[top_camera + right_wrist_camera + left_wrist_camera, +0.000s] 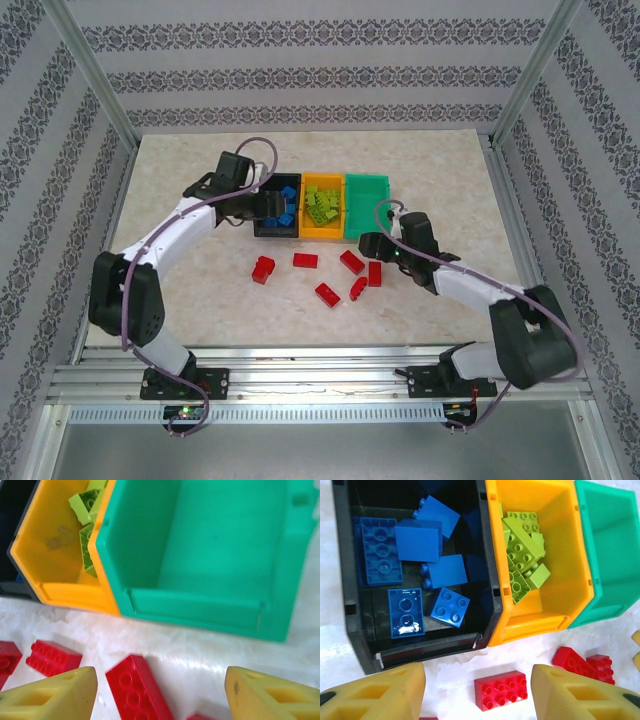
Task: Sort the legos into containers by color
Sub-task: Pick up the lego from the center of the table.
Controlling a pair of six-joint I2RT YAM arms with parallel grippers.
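Observation:
Three containers stand in a row: a black bin (278, 232) holding several blue legos (417, 540), an orange-yellow bin (322, 235) holding several lime legos (522, 550), and a green bin (367, 200) with nothing in it. Several red legos (328, 295) lie on the table in front of them. My left gripper (270, 208) hangs over the black bin, open (477, 669) with nothing held; a red lego (501, 690) lies on the table in front of the bin. My right gripper (375, 243) hovers open (159, 675) before the green bin (215, 545), above a red lego (137, 687).
The marble-patterned table (180, 190) is bare to the left, right and behind the bins. Metal frame posts (95, 80) and patterned walls close in the sides. The two arm bases sit at the near edge.

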